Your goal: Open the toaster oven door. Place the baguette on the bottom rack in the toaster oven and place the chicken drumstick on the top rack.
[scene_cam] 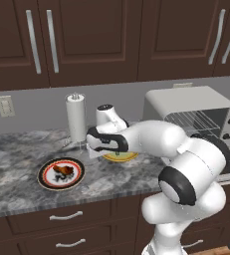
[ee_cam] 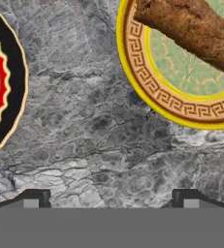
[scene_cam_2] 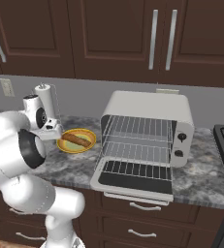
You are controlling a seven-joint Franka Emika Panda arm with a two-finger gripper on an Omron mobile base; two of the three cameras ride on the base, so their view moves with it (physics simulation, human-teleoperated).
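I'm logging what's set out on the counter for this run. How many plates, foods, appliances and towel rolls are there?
Plates: 2, a yellow plate and a black-rimmed plate
Foods: 2, a baguette and a drumstick
Appliances: 1, the toaster oven, door open
Towel rolls: 1, the paper towel roll
Total: 6

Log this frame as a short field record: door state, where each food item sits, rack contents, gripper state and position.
toaster oven door: open, folded down flat
baguette: on the yellow plate, left of the toaster oven
chicken drumstick: on the black-rimmed plate
top rack: bare
bottom rack: bare
gripper: open, holding nothing, above the counter between the two plates
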